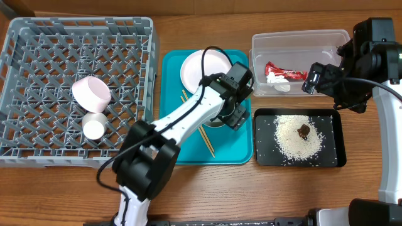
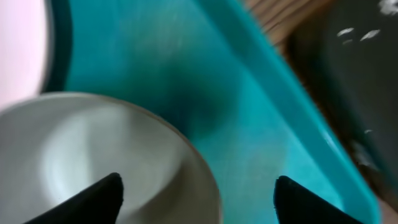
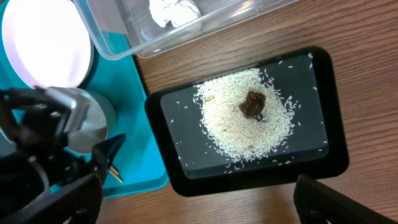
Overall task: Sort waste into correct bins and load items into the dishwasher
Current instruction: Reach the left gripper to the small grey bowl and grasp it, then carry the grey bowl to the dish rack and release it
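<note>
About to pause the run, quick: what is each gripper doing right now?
Left gripper: open, jaws straddling the grey bowl rim, not clamped on it.
Right gripper: open, holding nothing.

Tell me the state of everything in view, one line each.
Left gripper: open, straddling grey-green bowl's rim
Right gripper: open, empty
Pink bowl: in rack, on its side
Cup: in rack
Plate: on teal tray
Chopsticks: on teal tray
Wrapper: in tub
Rice: in black tray
</note>
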`<action>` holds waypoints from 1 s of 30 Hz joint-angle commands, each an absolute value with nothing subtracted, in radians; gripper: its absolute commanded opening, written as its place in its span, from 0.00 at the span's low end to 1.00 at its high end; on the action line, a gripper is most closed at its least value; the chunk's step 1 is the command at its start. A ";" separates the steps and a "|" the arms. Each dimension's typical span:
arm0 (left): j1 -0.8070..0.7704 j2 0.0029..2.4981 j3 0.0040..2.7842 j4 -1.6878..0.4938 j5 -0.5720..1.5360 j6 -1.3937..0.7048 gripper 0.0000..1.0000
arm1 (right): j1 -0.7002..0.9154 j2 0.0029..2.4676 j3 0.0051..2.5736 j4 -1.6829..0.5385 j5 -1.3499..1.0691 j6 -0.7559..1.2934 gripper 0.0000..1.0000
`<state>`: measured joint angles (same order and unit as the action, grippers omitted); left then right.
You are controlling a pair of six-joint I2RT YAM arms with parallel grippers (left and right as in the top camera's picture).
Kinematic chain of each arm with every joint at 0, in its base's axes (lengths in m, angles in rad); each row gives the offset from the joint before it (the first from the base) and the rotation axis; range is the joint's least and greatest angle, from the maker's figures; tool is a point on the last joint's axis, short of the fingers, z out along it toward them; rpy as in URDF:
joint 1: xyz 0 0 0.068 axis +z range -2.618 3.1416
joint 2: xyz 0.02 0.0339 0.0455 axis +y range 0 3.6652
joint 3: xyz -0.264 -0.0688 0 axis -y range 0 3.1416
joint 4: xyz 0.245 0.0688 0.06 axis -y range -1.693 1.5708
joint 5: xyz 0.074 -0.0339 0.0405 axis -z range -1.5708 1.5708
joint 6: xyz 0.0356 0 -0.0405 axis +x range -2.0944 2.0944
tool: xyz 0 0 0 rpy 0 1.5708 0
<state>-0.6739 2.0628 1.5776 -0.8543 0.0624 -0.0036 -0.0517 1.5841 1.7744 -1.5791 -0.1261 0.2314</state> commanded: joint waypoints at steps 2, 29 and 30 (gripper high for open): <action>-0.673 2.112 1.587 -0.877 0.042 -0.008 0.54 | -0.052 1.582 1.781 -1.574 -0.125 0.231 1.00; -0.576 1.942 1.918 -1.081 0.050 -0.077 0.04 | -0.052 1.582 1.781 -1.579 -0.124 0.231 1.00; -0.552 1.921 1.920 -1.078 0.066 -0.076 0.04 | -0.052 1.582 1.781 -1.579 -0.124 0.231 1.00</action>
<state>-0.6147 2.0209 1.8763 -1.0775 0.0395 -0.0437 -0.0517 1.5841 1.7744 -1.5826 -0.1261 0.2314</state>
